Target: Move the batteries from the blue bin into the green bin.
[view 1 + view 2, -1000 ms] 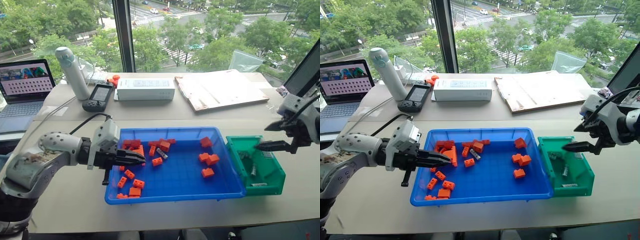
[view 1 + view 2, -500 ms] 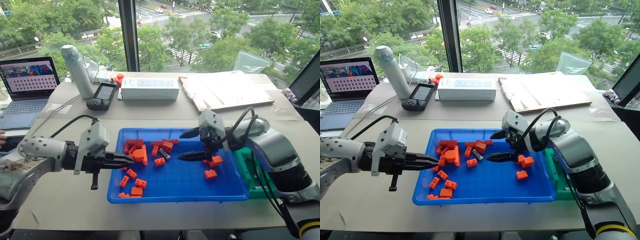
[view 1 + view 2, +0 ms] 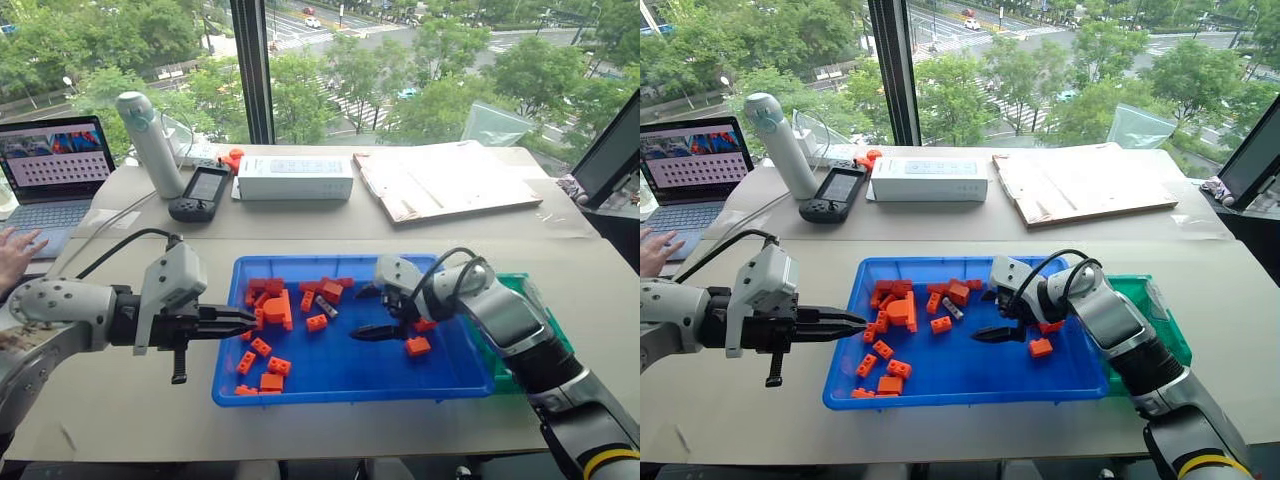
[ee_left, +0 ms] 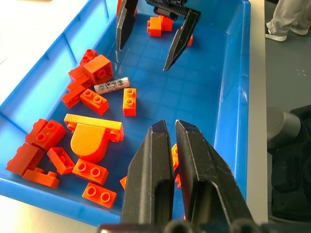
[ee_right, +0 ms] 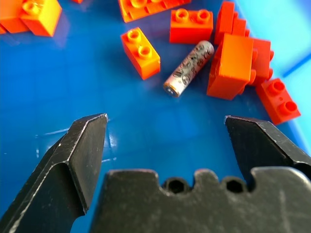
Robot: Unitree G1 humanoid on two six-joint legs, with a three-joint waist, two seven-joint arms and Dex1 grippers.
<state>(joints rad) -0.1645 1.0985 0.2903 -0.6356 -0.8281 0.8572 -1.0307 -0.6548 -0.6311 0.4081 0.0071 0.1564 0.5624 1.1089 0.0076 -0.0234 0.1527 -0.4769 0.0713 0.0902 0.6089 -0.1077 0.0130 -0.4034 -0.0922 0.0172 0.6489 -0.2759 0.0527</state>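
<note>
Beige table point(image 3: 120, 400) under a tall window, with trees and a street outside. Laptop point(image 3: 50, 175), handheld device and white box along the far side, and a person's hand point(image 3: 15, 255) resting by the laptop.

Centre of the table: blue bin point(image 3: 340, 398), wide and shallow, strewn with orange blocks point(image 3: 270, 305) mostly toward its left half. Just beside its right wall: green bin point(image 3: 1165, 325), largely hidden behind the right arm, contents not readable from here.

Biggest change in the last second: right gripper point(image 3: 356, 313), a moment ago hovering over the green bin, now swung across and down into the blue bin. Jaws spread wide, nothing between them, bare blue floor visible in the gap. Aimed toward the block cluster, not yet touching anything.

Smaller change: left gripper point(image 3: 252, 318), fingers pressed together and empty, drawn back a little from among the blocks to about the blue bin's left rim. Looks like making room for the other arm.

Smallest but most important: one battery point(image 5: 188, 68), slim and silver-grey with dark print, lying flat on the blue floor. Tucked between a small orange block and a bigger orange stack, close to both, ahead of the open jaws.

Reads as a fresh approach for the next pick. At least this battery left to move. Tight neighbours likely to be nudged on closing.
</note>
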